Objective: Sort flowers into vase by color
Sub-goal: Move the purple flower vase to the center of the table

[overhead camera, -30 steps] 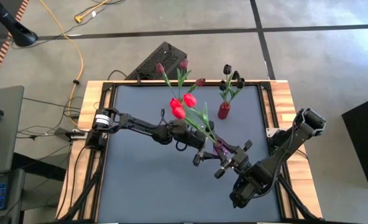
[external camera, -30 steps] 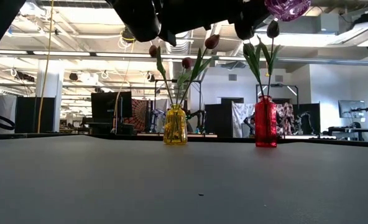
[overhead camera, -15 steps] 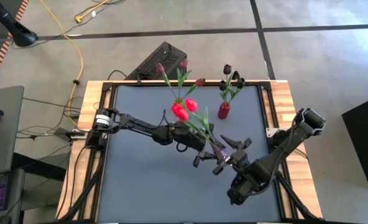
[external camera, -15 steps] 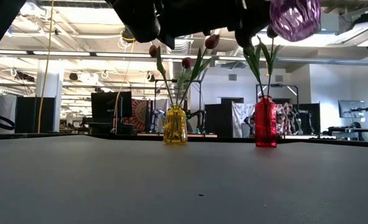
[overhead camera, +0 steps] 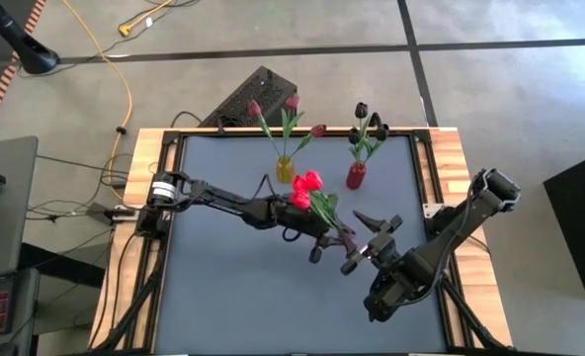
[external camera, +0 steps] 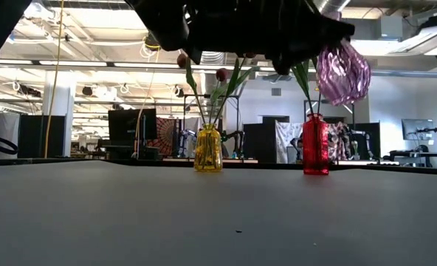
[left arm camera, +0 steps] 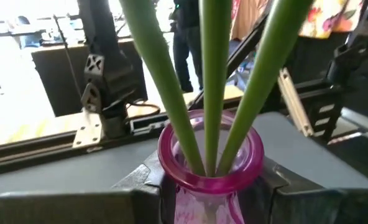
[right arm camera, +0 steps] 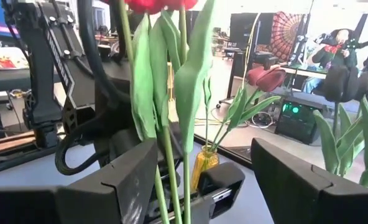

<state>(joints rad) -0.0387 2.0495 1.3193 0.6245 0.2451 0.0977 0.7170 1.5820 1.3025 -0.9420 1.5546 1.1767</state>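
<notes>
Three red tulips [overhead camera: 307, 186] stand in a pink glass vase [overhead camera: 347, 237] that is in the air over the table's middle. My left gripper [overhead camera: 330, 241] is shut on it. My right gripper [overhead camera: 363, 240] stands open just to the vase's right, its fingers on either side of the green stems [right arm camera: 171, 168] without touching them. At the far edge, a yellow vase [overhead camera: 286, 170] holds maroon tulips and a red vase [overhead camera: 356, 176] holds black ones; both stand on their bases. My left gripper pinches the pink vase's neck [left arm camera: 185, 198], just under the rim, between its two fingers [left arm camera: 140, 190]. The fingers come in about level from the table's left. The vase [external camera: 342, 70] hangs clear of the table, slightly tilted, with the stems rising out of its mouth.
The grey table top [overhead camera: 223, 287] is bare in its near half. Wooden side rails [overhead camera: 144, 237] run along both edges. A black box [overhead camera: 248, 99] lies on the floor beyond the far edge.
My right gripper has opened, let go of the pink vase and drawn slightly back to the right. My left gripper has shut on the vase's neck and tipped. The vase has swung lower and the red tulips stand more upright.
</notes>
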